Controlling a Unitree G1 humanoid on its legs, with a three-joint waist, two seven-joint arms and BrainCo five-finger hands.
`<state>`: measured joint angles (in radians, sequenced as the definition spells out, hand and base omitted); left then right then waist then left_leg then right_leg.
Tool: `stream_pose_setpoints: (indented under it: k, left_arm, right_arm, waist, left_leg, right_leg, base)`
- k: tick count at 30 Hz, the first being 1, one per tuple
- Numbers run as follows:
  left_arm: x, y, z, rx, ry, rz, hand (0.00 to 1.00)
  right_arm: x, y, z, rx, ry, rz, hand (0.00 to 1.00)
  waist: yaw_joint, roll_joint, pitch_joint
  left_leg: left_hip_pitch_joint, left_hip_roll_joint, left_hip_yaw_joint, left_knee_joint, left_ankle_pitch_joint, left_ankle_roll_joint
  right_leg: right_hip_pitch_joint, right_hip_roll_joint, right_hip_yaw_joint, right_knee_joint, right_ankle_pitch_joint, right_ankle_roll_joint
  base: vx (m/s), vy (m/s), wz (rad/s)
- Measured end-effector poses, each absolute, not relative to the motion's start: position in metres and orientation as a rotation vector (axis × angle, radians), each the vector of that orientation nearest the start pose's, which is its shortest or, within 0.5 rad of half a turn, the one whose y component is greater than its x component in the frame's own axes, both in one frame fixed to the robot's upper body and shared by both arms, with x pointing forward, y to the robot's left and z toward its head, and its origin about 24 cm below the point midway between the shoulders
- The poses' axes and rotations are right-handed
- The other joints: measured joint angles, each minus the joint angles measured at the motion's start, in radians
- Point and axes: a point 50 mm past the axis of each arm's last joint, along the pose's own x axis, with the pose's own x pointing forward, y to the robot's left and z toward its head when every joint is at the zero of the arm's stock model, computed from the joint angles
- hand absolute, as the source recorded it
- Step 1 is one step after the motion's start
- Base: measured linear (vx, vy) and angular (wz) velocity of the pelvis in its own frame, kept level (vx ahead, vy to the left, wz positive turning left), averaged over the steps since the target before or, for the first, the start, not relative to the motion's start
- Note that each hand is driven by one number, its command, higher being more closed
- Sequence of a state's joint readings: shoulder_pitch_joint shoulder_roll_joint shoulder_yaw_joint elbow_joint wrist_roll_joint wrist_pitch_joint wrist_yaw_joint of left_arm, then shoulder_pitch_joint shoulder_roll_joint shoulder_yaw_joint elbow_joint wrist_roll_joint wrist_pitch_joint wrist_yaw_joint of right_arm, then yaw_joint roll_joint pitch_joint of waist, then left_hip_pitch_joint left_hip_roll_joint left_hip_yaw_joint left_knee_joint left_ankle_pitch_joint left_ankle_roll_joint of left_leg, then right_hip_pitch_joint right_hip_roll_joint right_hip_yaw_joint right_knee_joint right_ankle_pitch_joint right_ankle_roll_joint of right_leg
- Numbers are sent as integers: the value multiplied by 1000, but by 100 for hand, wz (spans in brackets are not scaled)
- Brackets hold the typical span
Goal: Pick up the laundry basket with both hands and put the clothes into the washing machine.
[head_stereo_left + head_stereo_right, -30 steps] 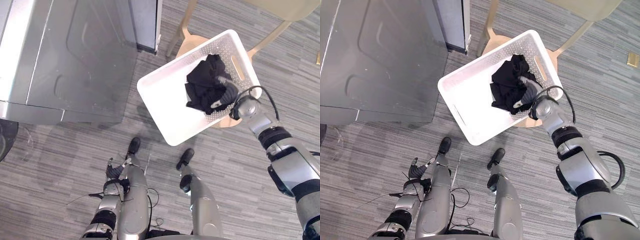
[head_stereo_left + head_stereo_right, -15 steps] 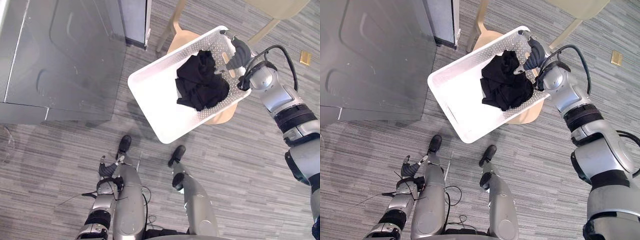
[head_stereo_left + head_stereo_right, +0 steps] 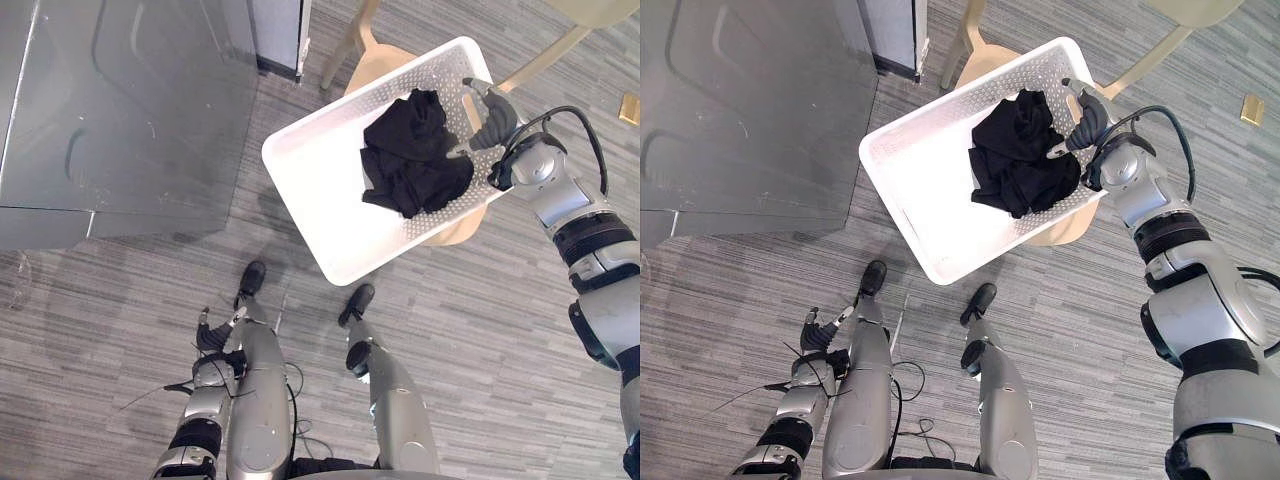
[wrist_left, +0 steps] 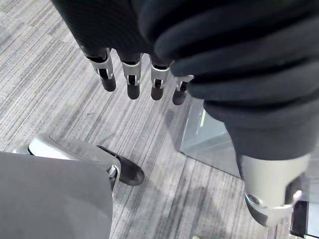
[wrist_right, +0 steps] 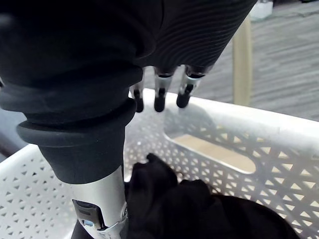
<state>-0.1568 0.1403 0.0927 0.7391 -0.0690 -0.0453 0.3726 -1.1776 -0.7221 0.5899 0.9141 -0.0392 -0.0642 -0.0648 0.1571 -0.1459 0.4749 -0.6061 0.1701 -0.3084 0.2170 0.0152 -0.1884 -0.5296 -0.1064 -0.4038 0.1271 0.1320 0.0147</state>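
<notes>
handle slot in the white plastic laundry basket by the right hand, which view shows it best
The right wrist view: the handle slot in the white perforated plastic laundry basket shows whole and close, just past the right hand. In both eye views that hand partly hides it. The left wrist view faces the grey floor.

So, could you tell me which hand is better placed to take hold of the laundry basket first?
Right: the right hand hovers at the right end of the laundry basket, fingers relaxed. The left hand hangs low, well away from it.
</notes>
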Motion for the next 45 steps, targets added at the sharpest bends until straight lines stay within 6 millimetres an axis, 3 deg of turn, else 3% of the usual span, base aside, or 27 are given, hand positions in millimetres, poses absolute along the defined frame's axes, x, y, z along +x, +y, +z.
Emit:
stream_pose_setpoints:
  k: [4, 9, 13, 20, 22, 23, 28, 34, 41, 45]
  left_arm:
    - [239, 222, -67, 138, 510, 488, 0]
    - [247, 210, -62, 120, 483, 476, 0]
    - [252, 200, -55, 86, 440, 466, 0]
    - [263, 179, -36, 0, 348, 462, 0]
    - [264, 177, -34, -16, 338, 468, 0]
    - [264, 177, -34, -17, 337, 469, 0]
    - [262, 177, -37, -34, 356, 486, 0]
    - [261, 173, -40, -43, 376, 481, 0]
    - [259, 170, -43, -47, 398, 478, 0]
    - [256, 174, -49, -35, 424, 489, 0]
  right_arm:
    - [407, -235, 251, -1018, -222, -122, 0]
    - [407, -252, 241, -1011, -130, -173, 0]
    - [407, -254, 246, -989, -149, -201, 0]
    - [404, -257, 258, -895, -216, -286, 0]
    - [405, -249, 260, -872, -251, -286, 0]
    - [405, -245, 263, -861, -272, -283, 100]
    - [408, -219, 261, -828, -329, -231, 100]
    - [412, -199, 235, -800, -294, -166, 100]
    - [411, -201, 202, -808, -186, -128, 100]
    - [411, -210, 199, -771, -154, -156, 100]
  waist:
    - [11, 17, 11]
    - [44, 64, 39]
    - [60, 83, 49]
    - [72, 88, 48]
    - [73, 88, 48]
    - [73, 88, 48]
    - [71, 88, 34]
    - [71, 85, -21]
    - [65, 82, -38]
    - [47, 79, -40]
  left_leg:
    - [-37, -3, -7, 19, -5, 0]
    - [-112, -15, -19, 48, -7, -1]
    - [-164, -18, -31, 66, -7, -1]
    - [-233, -34, -46, 81, -9, 3]
    - [-249, -37, -49, 84, -9, 3]
    - [-254, -38, -49, 84, -9, 3]
    - [-256, -35, -50, 88, -6, -1]
    - [-256, -38, -49, 95, -6, -3]
    - [-209, -45, -49, 100, -6, -2]
    - [-177, -49, -46, 97, -6, 2]
  right_leg:
    - [-25, 0, -4, -1, 1, 1]
    - [-83, -4, -9, -1, 12, 4]
    - [-127, -6, -19, 12, 15, 0]
    - [-199, -32, -35, 69, -8, 3]
    - [-214, -36, -37, 81, -17, 11]
    - [-221, -37, -37, 85, -18, 10]
    - [-228, -38, -38, 100, -22, 5]
    - [-228, -43, -41, 117, -32, 1]
    - [-189, -56, -38, 140, -42, 0]
    - [-163, -62, -36, 149, -45, 3]
  base:
    - [2, 2, 1]
    - [-12, 11, 0]
    - [-1, 4, -1]
    - [8, 11, 6]
    - [25, 17, 5]
    - [45, 5, -2]
    - [74, -3, 0]
    - [89, -1, 3]
    - [40, -1, 5]
    - [8, -10, 4]
